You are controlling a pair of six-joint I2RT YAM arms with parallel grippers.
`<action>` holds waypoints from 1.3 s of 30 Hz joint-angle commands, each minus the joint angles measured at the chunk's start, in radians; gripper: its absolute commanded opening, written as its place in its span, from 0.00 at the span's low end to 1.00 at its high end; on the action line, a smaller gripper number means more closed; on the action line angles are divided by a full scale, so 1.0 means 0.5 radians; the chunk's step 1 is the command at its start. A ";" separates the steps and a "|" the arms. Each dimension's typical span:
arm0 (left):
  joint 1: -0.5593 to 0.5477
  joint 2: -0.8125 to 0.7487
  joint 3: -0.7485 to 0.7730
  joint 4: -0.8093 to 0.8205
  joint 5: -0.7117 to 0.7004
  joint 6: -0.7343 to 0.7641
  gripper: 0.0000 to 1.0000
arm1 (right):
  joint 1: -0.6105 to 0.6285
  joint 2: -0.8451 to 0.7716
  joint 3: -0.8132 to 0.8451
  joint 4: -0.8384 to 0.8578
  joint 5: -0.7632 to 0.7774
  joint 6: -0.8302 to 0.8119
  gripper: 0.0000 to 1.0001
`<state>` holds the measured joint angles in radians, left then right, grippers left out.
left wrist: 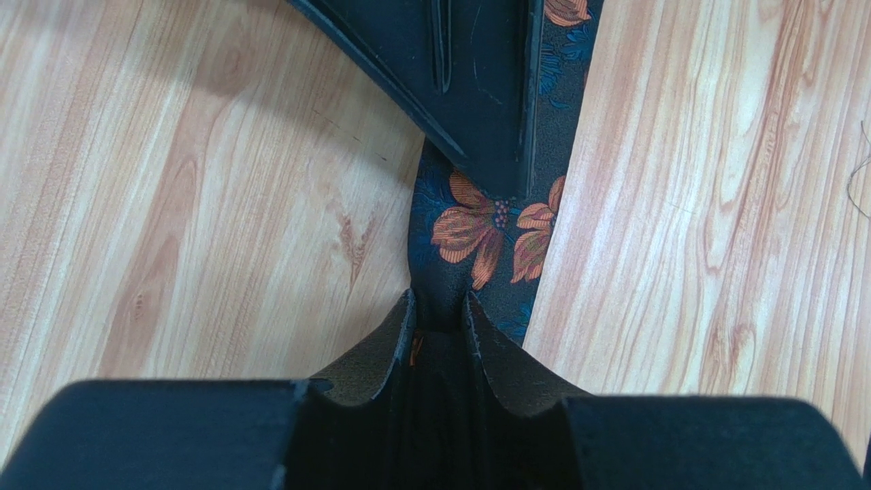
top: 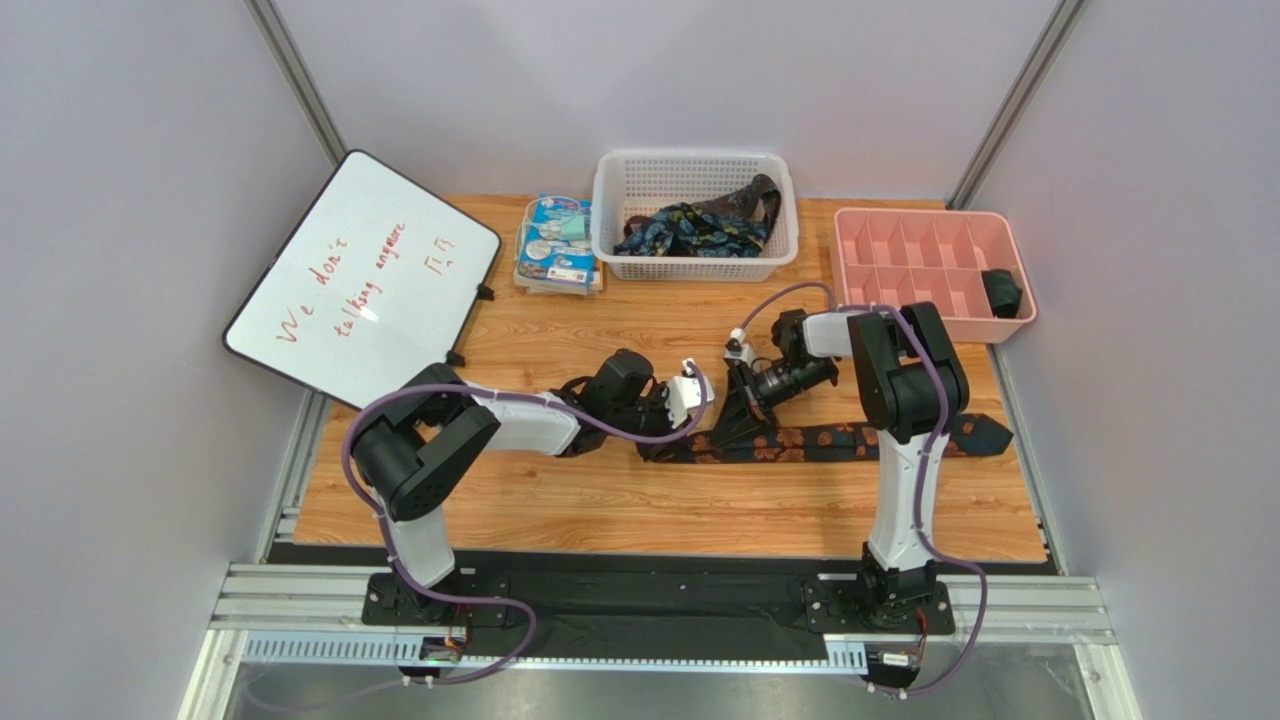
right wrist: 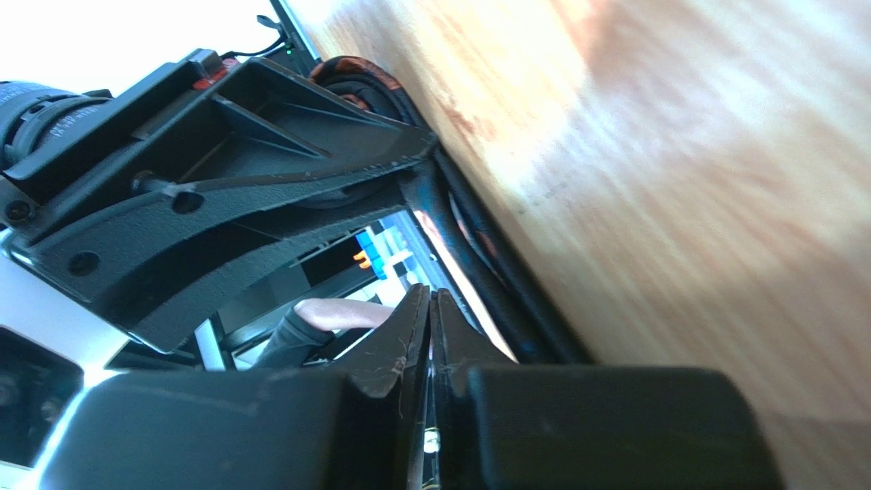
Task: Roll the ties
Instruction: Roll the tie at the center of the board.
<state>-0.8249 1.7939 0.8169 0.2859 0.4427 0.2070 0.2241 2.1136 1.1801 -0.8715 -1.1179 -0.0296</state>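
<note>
Jaws of your left gripper (left wrist: 440, 306) pinch the tie (left wrist: 480, 230) near the table (top: 601, 510) middle; your right gripper (right wrist: 430, 301) has jaws pressed together. Tie runs toward 3 o'clock. It looks soft and floppy: hold its end.

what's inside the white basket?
A heap of dark ties with teal and orange pattern lies in the white basket. They overlap, so their count and anything beneath them cannot be seen.
</note>
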 commanded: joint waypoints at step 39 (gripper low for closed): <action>-0.047 -0.069 -0.100 -0.247 0.105 0.160 0.57 | 0.083 0.074 0.045 -0.006 0.404 0.071 0.14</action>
<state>-0.8551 1.7794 0.8169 0.2417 0.4644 0.2886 0.2649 2.1208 1.2053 -0.8280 -1.0199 -0.0116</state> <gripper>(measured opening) 0.558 0.151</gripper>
